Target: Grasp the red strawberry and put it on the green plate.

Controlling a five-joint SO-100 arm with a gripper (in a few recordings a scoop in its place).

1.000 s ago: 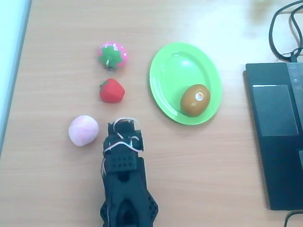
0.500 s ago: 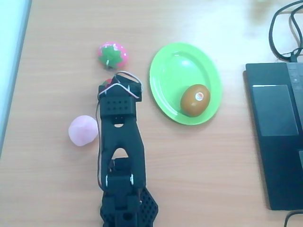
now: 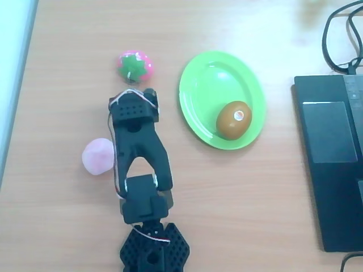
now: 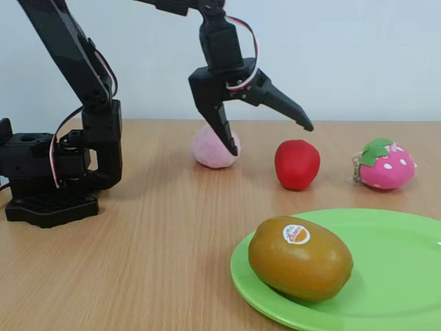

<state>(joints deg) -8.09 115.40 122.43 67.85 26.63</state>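
Nearest in the fixed view, a brown kiwi-like fruit [image 4: 300, 258] with a sticker lies on the green plate [image 4: 406, 241]. Beyond it the red strawberry [image 4: 297, 164] stands on the wooden table [image 4: 138, 255], with the pink strawberry [image 4: 386, 164] to its right and a pale pink ball [image 4: 214, 147] to its left. My gripper [image 4: 270, 141] hangs above the red strawberry, jaws spread wide and holding nothing; from overhead I probably hide it
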